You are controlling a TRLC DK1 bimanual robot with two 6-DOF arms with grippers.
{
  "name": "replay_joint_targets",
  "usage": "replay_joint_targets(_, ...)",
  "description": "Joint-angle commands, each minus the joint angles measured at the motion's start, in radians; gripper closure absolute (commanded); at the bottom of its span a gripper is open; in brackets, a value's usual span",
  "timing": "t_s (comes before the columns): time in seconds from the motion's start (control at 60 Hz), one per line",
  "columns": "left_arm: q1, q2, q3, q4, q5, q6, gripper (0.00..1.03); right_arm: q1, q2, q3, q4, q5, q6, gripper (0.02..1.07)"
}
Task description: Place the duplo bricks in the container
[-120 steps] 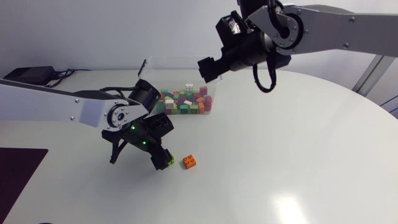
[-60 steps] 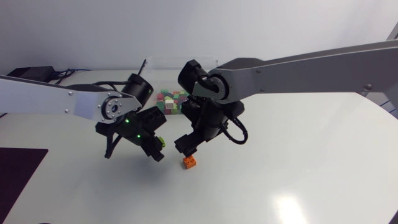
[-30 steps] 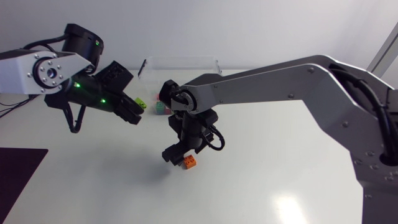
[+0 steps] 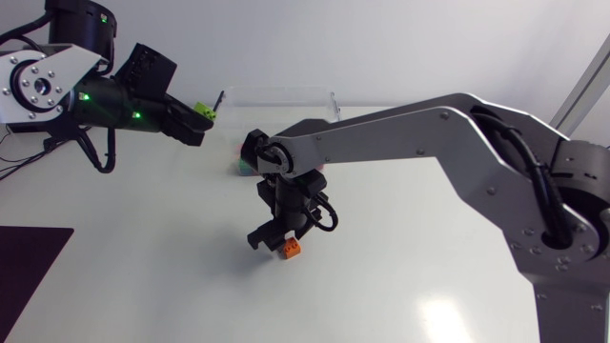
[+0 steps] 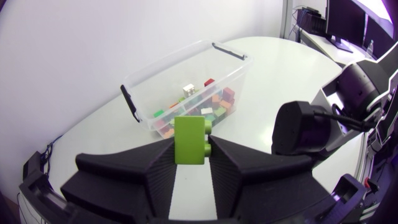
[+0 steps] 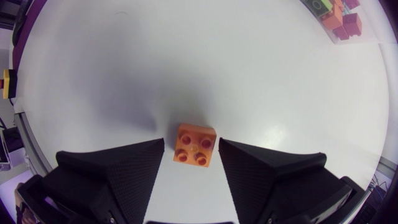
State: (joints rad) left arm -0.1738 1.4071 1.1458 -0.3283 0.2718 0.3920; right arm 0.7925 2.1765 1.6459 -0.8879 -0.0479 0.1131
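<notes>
Left gripper: our left gripper is clamped on the green brick, with a finger pressed to each side and the brick standing up between the tips.
Green brick's whereabouts: it's up in the air, well off the table. By the head view it is just short of the container, not over the rim yet.
Container: it's clear and open-topped, at the far side of the table, with a heap of coloured bricks lying in it.
Right gripper: our right gripper is down low over the table, fingers spread wide and gripping nothing.
Orange brick: the orange brick sits studs-up on the table, right between those spread fingers. There's a plain gap on one side. The other finger is very close, but we cannot say it touches.
Step in hand: two jobs at once, by our reckoning. The left is carrying its brick to the container, and the right is lined up for a pick.
Next for the left: we need the green brick over the open top before the fingers part, so it drops among the others. If we release too soon, it lands on the table beside the wall.
Next for the right: we close squarely on the orange brick's flat sides, lift it, and head for the container. We'll have to mind the left arm, since both want the same spot.
</notes>
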Motion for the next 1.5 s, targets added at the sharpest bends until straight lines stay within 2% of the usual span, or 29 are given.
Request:
replay_joint_targets(0.0,0.014,0.010,0.046,0.029,0.020,-0.035,0.76,0.011,0.043,0.017,-0.014,0.006,0.030,0.54)
replay_joint_targets(0.05,0.016,0.013,0.049,0.035,0.020,-0.039,0.76,0.011,0.046,0.017,-0.014,0.006,0.033,0.55)
replay_joint_targets(0.15,0.020,0.018,0.051,0.052,0.020,-0.045,0.76,0.010,0.051,0.011,-0.022,0.008,0.037,0.70)
replay_joint_targets(0.317,0.025,0.044,0.057,0.127,0.043,-0.085,0.76,0.004,0.040,-0.005,-0.017,0.026,0.051,0.74)
replay_joint_targets(0.4,0.023,0.085,0.077,0.166,0.044,-0.108,0.76,-0.007,-0.024,-0.028,-0.002,0.057,0.046,0.75)
replay_joint_targets(0.5,0.013,0.161,0.100,0.238,0.046,-0.137,0.76,-0.049,-0.101,-0.031,-0.003,0.063,0.042,0.75)
replay_joint_targets(0.7,0.003,0.291,0.181,0.311,0.046,-0.174,0.75,-0.121,-0.231,0.014,-0.022,0.063,0.030,0.75)
replay_joint_targets(1.017,-0.018,0.448,0.339,0.321,0.044,-0.185,0.74,-0.162,-0.362,0.046,0.026,0.057,0.034,0.75)
replay_joint_targets(1.217,-0.038,0.576,0.511,0.239,0.026,-0.180,0.70,-0.191,-0.409,0.051,0.119,0.054,0.031,0.75)
replay_joint_targets(1.25,-0.046,0.619,0.575,0.178,0.024,-0.170,0.56,-0.193,-0.414,0.051,0.138,0.052,0.030,0.75)
replay_joint_targets(1.267,-0.050,0.638,0.605,0.147,0.024,-0.162,0.45,-0.193,-0.415,0.051,0.149,0.052,0.030,0.75)
replay_joint_targets(1.3,-0.052,0.648,0.624,0.129,0.024,-0.156,0.35,-0.196,-0.419,0.051,0.165,0.054,0.030,0.75)
replay_joint_targets(1.317,-0.058,0.665,0.654,0.104,0.021,-0.150,0.16,-0.197,-0.420,0.052,0.181,0.054,0.028,0.75)
replay_joint_targets(1.35,-0.062,0.676,0.672,0.083,0.007,-0.140,0.05,-0.199,-0.423,0.052,0.201,0.054,0.028,0.75)
replay_joint_targets(1.483,-0.072,0.659,0.692,0.020,-0.019,-0.105,0.04,-0.200,-0.423,0.065,0.282,0.054,0.016,0.75)
